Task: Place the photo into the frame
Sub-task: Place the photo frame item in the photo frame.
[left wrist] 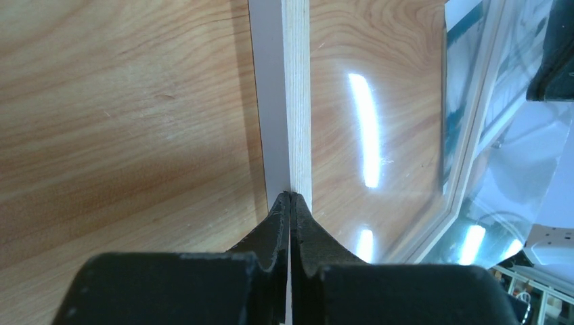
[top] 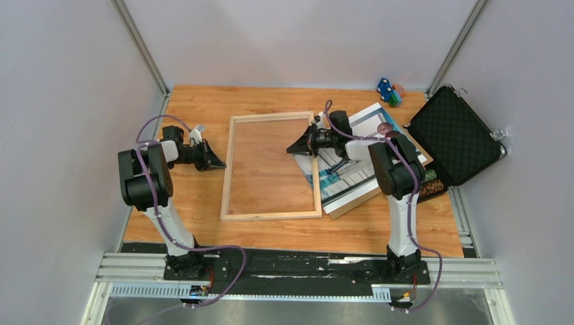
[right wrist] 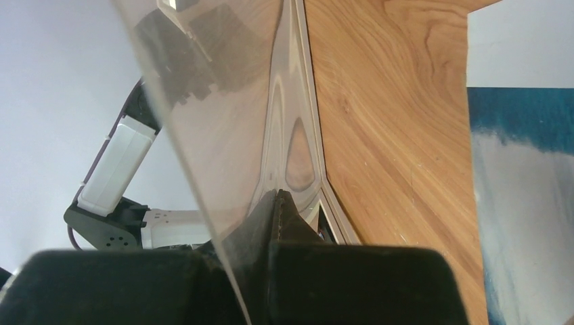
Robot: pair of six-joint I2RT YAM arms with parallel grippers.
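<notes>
Both pairs of jaws are clenched on nothing: the left jaws butt against the outer edge of the left rail of the frame [left wrist: 296, 101], while the right jaws sit at its right rail, contact unclear behind a clear sheet edge. The frame lies in the middle of the desk [top: 203, 108] and the photo [top: 342, 179] rests partly inside it, reaching across that rail, so steadying the frame appears to be in hand; next, released jaws must take a free photo edge. Bare desk flanks the frame's left side; the open black case [top: 457, 139] crowds the right.
</notes>
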